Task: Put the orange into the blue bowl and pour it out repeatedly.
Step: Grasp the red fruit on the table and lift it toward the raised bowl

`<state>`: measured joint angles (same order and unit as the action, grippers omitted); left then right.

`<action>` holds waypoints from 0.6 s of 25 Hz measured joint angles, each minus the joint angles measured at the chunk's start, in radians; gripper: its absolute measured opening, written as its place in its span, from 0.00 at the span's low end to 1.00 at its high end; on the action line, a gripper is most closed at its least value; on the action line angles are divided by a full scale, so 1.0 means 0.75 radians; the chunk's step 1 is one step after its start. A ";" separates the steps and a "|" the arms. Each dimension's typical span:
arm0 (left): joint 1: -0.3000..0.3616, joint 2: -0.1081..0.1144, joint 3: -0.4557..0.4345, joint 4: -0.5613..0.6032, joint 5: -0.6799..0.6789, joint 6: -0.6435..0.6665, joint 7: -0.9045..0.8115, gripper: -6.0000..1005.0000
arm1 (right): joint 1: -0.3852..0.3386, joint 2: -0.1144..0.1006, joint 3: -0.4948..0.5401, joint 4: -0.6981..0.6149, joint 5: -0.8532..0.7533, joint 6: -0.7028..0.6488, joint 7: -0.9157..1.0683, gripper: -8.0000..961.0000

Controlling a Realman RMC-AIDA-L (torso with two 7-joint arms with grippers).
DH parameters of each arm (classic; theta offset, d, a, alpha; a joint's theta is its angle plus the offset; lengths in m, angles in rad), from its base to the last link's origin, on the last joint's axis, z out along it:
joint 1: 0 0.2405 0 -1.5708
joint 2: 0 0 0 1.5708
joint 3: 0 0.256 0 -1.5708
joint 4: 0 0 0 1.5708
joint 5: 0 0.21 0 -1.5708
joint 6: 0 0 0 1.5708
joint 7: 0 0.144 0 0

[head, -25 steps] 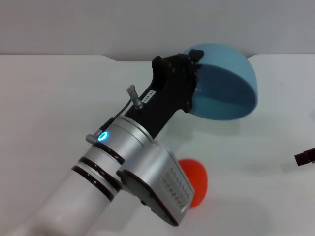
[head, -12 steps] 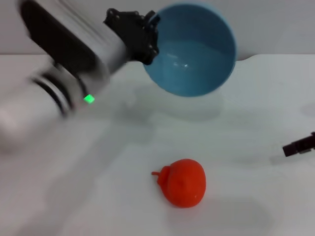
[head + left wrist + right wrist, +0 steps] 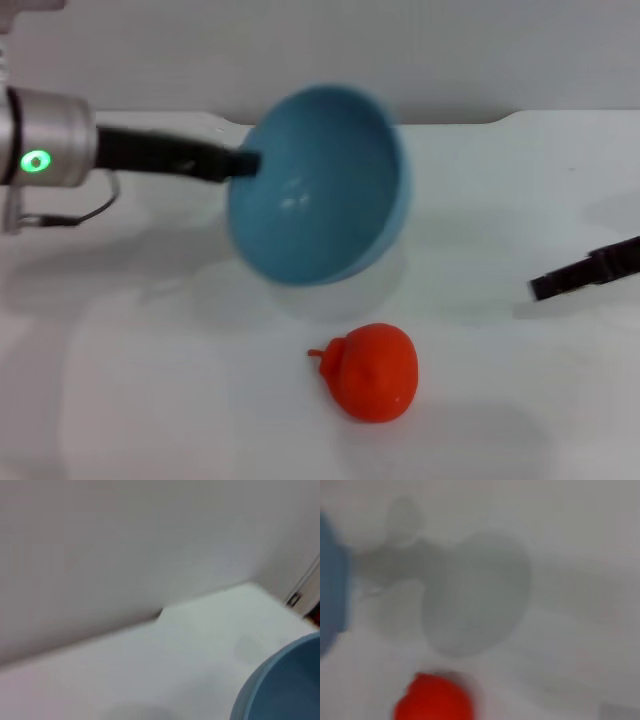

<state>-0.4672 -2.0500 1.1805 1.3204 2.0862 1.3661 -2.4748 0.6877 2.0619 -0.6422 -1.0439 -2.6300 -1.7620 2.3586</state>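
The blue bowl (image 3: 315,190) hangs tilted above the table, its opening facing forward and up, with nothing inside. My left gripper (image 3: 245,161) reaches in from the left and is shut on the bowl's left rim. On the table in front of the bowl lies the orange (image 3: 372,371), free and untouched. At the right edge, low over the table, a dark part of my right gripper (image 3: 570,278) shows. The left wrist view catches only the bowl's rim (image 3: 280,685). In the right wrist view the orange (image 3: 433,700) shows with the bowl (image 3: 331,580) beyond it.
The white table (image 3: 120,380) ends at a grey wall (image 3: 320,50) behind the bowl. The bowl's shadow (image 3: 475,595) falls on the tabletop between the bowl and the orange.
My left arm has swung back to the left, bringing the bowl lower and further left, still tilted. The right gripper has moved in from the right edge. The orange has stayed put.
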 joint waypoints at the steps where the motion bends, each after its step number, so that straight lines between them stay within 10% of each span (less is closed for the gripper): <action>1: -0.007 0.004 -0.024 0.010 0.073 0.066 -0.057 0.00 | 0.011 0.000 -0.007 0.037 0.035 0.002 -0.061 0.52; 15: 0.084 -0.005 -0.127 0.218 0.420 0.375 -0.247 0.00 | 0.064 0.015 -0.523 0.284 0.482 0.272 -0.457 0.59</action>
<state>-0.4041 -2.0540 1.0851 1.4841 2.4015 1.6471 -2.6601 0.7358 2.0731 -1.0344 -0.8308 -2.2683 -1.5582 2.0157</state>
